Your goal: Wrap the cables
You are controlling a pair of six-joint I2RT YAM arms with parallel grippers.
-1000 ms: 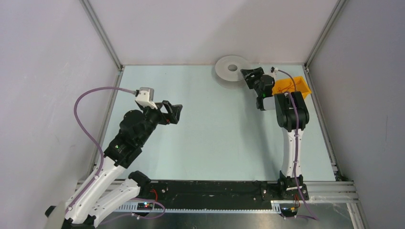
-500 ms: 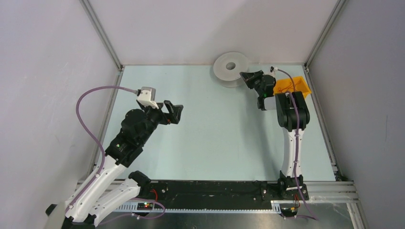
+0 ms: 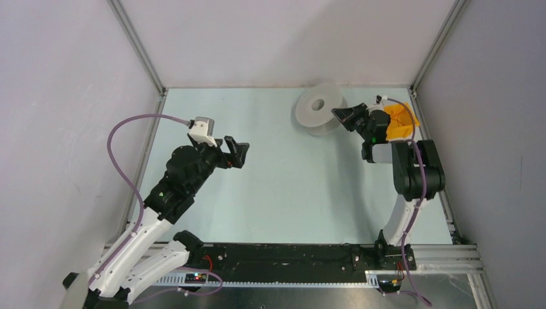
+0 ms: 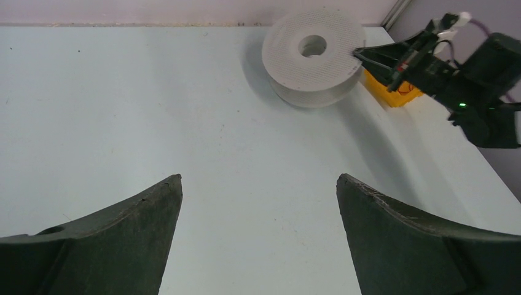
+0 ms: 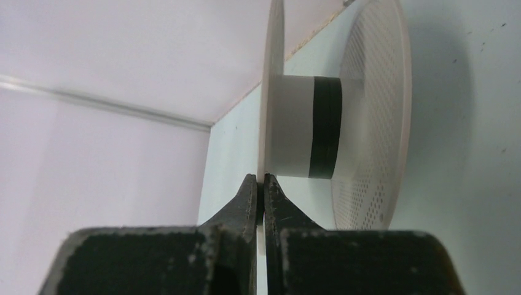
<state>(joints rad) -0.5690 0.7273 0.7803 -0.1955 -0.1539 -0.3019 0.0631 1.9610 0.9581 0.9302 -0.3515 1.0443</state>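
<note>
The step in hand is judged to be the fetching of the spool (image 3: 318,106), before any winding is begun. The thin rim of one flange is pinched between the closed jaws of the right gripper (image 3: 337,116), and the spool is held at a tilt at the back of the counter, just right of the middle. A dark band is seen round the hub in the right wrist view (whether wound wire or tape cannot be told).

The cables (image 4: 407,91) are made out only as fine reddish strands in the orange bin (image 3: 402,122), just right of the right gripper and behind it, apart from the spool; no free end is seen in either gripper.

The left gripper (image 3: 237,147) is held wide open and empty above the left middle of the counter, well apart from spool and bin alike.

Next, the spool would probably need to be brought nearer the middle and steadied, and a cable end taken from the bin.
</note>
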